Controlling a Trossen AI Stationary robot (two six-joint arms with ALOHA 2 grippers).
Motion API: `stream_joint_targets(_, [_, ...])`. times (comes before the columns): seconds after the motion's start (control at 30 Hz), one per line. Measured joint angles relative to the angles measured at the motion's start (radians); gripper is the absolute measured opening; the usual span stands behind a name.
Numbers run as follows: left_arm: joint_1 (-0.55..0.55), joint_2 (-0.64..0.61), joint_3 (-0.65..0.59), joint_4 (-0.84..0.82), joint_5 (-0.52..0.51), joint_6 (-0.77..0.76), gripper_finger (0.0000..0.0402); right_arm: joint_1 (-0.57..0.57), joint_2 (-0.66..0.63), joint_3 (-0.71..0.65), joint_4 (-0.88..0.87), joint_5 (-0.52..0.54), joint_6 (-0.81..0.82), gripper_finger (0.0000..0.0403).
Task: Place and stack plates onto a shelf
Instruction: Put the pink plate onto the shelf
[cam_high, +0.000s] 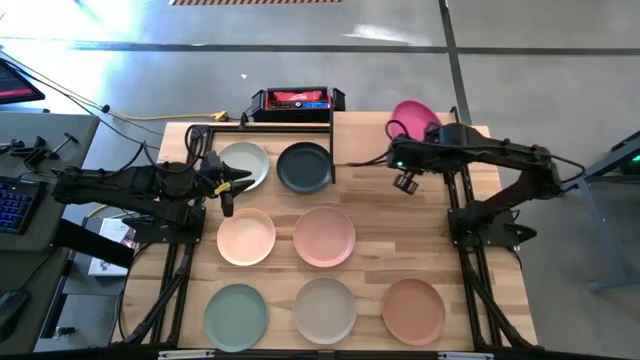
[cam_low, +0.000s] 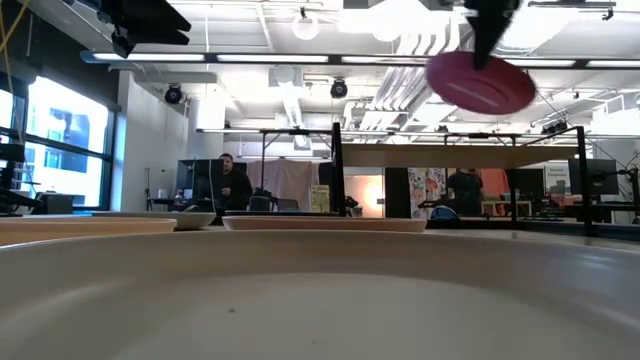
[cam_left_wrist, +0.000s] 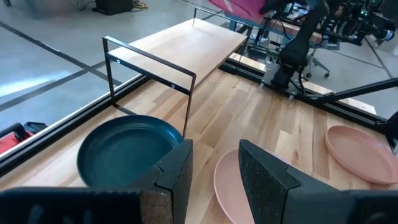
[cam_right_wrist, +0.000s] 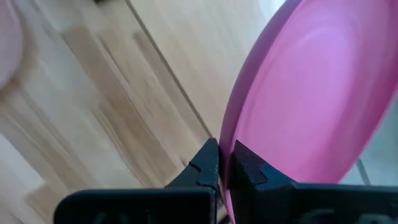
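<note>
Over the counter's (cam_high: 400, 245) far right corner, the right end effector (cam_right_wrist: 222, 163) is clamped on the rim of the magenta plate (cam_high: 412, 117), fingers nearly together with only the thin rim between them. Plate is held in the air, tilted (low view shows it hanging well above the shelf line).

Left end effector (cam_left_wrist: 214, 171) is partly open and empty, hovering at the near edge of the white plate (cam_high: 245, 163), well left of the shelf.

Shelf (cam_left_wrist: 186, 42): light wood panel on thin black posts, top bare. Left of it on the counter sit the white plate and the charcoal plate (cam_high: 304, 166), side by side.

On the open counter, all flat and apart: peach plate (cam_high: 246, 237) and pink plate (cam_high: 324, 236) in the middle row, green plate (cam_high: 236, 316), beige plate (cam_high: 325, 309) and tan plate (cam_high: 413, 310) along the near edge. All round, shallow, matte. Counter is pale wood planks.
</note>
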Motion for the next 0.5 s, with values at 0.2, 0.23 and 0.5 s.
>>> stream_joint_targets(0.2, [0.0,0.0,0.0,0.0,-0.027,-0.027,0.0117,-0.049,-0.076,-0.132,0.004,-0.015,-0.101,0.0])
stream_joint_targets(0.23, [0.0,0.0,0.0,0.0,-0.028,-0.027,0.0117,-0.057,-0.081,-0.148,0.008,-0.015,-0.129,0.0])
stream_joint_targets(0.5, [0.0,0.0,0.0,0.0,-0.029,-0.029,0.0117,-0.125,-0.082,-0.244,0.067,-0.021,-0.3,0.0])
